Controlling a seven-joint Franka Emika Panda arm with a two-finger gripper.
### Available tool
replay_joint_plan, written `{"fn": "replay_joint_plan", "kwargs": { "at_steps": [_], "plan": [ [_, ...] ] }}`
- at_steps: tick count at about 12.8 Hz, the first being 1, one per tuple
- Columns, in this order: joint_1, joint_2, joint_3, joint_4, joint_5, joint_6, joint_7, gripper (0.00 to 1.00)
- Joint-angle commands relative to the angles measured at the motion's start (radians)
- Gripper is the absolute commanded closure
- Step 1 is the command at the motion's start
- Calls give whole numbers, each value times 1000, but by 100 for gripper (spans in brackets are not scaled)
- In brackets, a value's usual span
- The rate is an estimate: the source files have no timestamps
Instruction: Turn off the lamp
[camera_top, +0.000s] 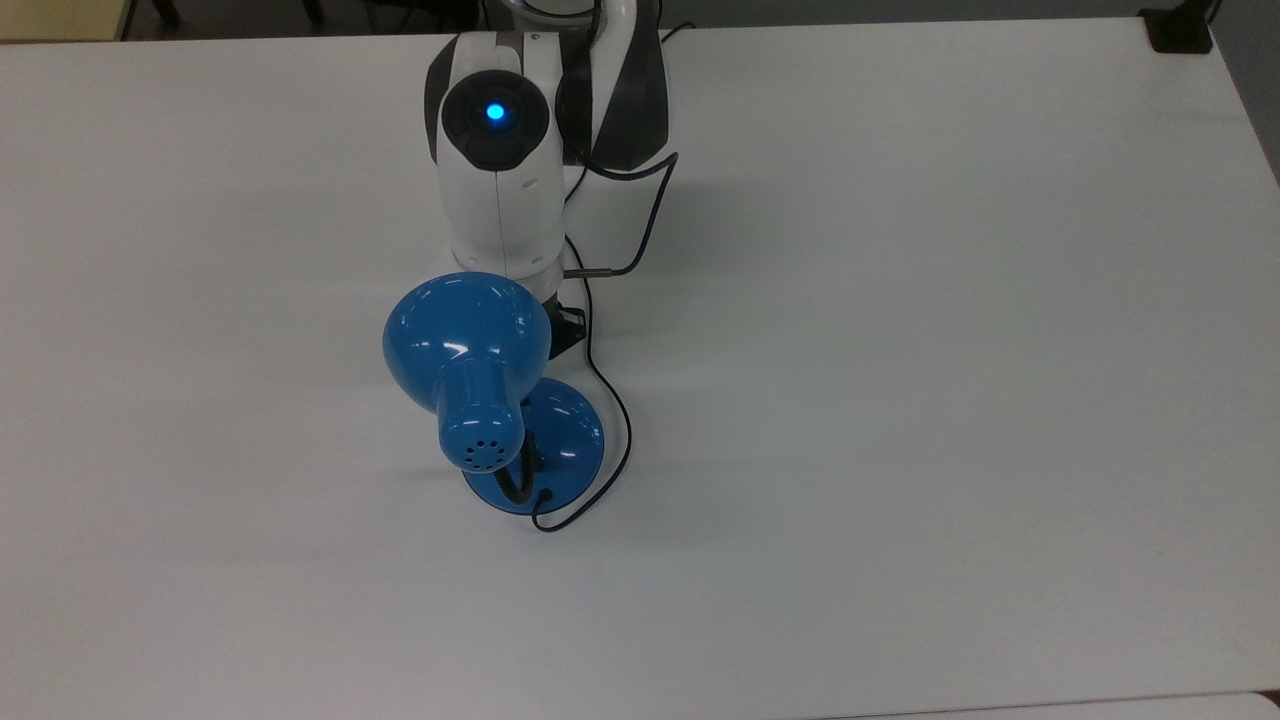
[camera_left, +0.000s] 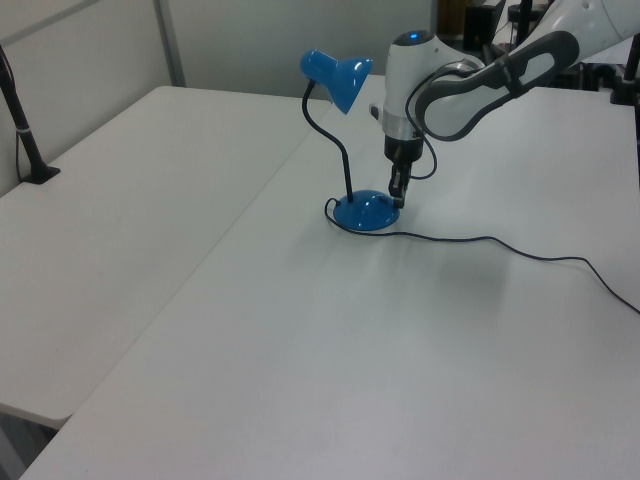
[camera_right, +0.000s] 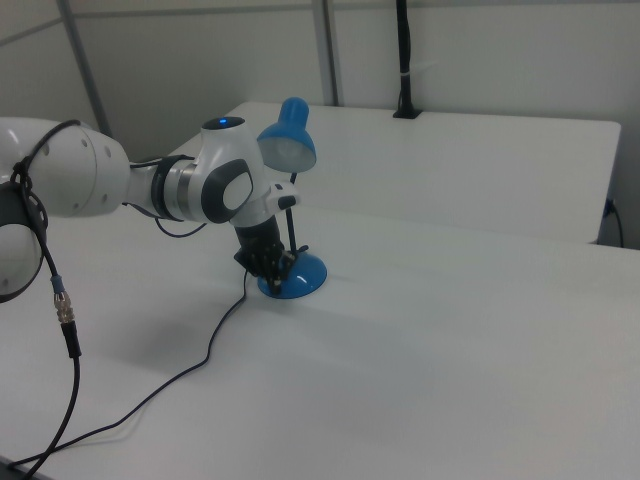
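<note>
white table (camera_top: 900, 400), black clamp post (camera_left: 22, 130) at its edge

White arm (camera_left: 470, 85) bent downward, wrist vertical, hand (camera_left: 398, 192) pointing down near the table

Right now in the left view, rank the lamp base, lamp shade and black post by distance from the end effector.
1. Lamp base, just below-left of the end effector.
2. Lamp shade, higher, upper left.
3. Black post, at the left view's far left edge.
</note>
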Motion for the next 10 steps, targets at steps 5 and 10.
{"fn": "replay_joint_plan", "kwargs": {
  "at_steps": [5, 10],
  "plan": [
    [11, -133, -3, -7, -3, -222, -5, 100],
    [30, -282, -5, -7, -12, -346, -3, 100]
  ]
}}
